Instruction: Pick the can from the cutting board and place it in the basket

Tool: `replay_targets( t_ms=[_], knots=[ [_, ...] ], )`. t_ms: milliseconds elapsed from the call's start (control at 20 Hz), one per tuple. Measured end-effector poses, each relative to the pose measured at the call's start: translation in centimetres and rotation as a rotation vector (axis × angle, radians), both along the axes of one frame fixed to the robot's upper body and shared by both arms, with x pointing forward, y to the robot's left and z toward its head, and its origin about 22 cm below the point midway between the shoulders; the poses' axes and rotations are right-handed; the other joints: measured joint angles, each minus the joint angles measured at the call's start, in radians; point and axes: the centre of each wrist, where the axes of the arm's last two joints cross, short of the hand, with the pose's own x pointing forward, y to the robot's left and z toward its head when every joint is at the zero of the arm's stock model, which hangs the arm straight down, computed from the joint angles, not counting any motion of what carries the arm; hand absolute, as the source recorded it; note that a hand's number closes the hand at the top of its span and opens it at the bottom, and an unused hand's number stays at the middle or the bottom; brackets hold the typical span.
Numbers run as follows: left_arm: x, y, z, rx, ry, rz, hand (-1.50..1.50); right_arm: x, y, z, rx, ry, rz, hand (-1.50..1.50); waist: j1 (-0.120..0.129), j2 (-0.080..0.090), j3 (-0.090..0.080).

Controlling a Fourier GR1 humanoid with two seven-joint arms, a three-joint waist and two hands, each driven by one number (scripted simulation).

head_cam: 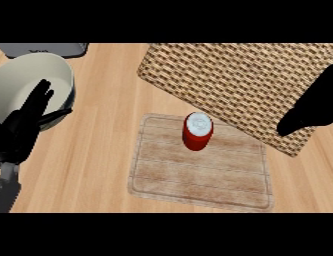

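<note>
A red can [197, 132] with a silver top stands upright on the wooden cutting board [198, 172], near the board's far edge. Behind it lies the woven placemat [235, 75], reaching from the middle to the right. My right hand [318, 107] hangs dark over the placemat's right part, well to the right of the can and apart from it; how its fingers stand is hidden. At the left my left hand [23, 125] rests open, fingers up, in front of a bowl.
A large cream bowl [29, 82] sits at the far left, partly behind my left hand. A grey object [43, 48] shows at the top left edge. Bare wooden counter [102, 150] lies between the bowl and the cutting board.
</note>
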Motion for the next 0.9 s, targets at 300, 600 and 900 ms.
replay_targets(
  t_ms=[300, 600, 900],
  knots=[
    [0.4, -0.1, 0.3, 0.004, 0.012, 0.003, 0.00, -2.3, -1.2, -4.8, 0.023, -0.021, -0.017, -1.50, 0.004, -0.001, -0.001],
    [0.7, 0.0, 0.2, -0.006, 0.009, -0.010, 0.00, -3.3, -0.2, -9.1, 0.075, -0.110, -0.038, -1.50, 0.015, -0.009, -0.005],
    [1.1, -0.4, 0.1, 0.004, 0.024, -0.012, 0.00, -3.2, 0.7, -12.3, 0.171, -0.165, -0.056, -1.50, 0.019, -0.019, -0.007]
  ],
)
